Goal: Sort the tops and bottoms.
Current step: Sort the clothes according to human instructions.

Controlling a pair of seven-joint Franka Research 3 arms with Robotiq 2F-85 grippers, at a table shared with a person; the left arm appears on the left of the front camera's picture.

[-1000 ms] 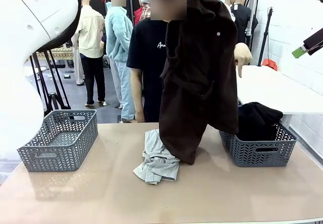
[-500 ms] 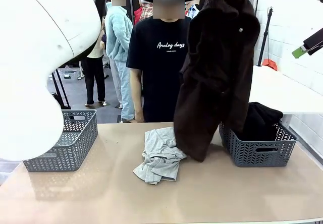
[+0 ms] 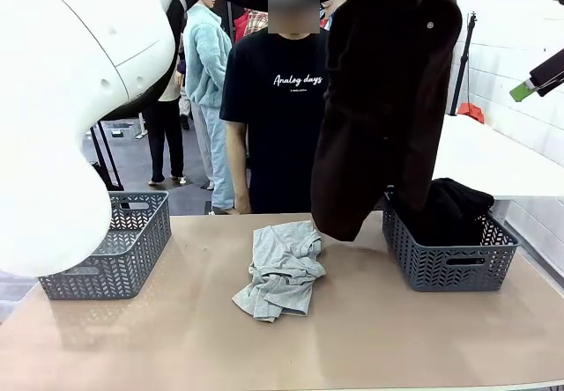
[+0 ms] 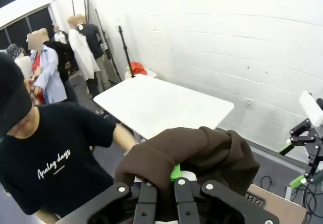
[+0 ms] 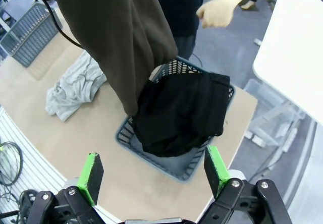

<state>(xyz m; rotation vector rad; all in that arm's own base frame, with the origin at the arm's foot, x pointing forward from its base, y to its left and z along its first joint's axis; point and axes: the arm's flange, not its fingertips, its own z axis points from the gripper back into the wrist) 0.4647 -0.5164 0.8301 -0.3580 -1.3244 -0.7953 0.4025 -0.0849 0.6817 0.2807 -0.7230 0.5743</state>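
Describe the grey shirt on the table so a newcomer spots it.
On the tan table, between the empty grey mesh basket and the basket holding black cloth, lies a crumpled light grey knit T-shirt. It is the table's only pale cloth.

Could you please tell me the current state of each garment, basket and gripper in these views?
dark brown garment: lifted, hanging from the left gripper
left gripper: shut on the dark brown garment
right gripper: open, holding nothing, raised off to the right of the right basket
black garment: bunched inside the right basket
light grey T-shirt: crumpled on the table
right basket: upright, holding the black garment
left basket: upright on the table
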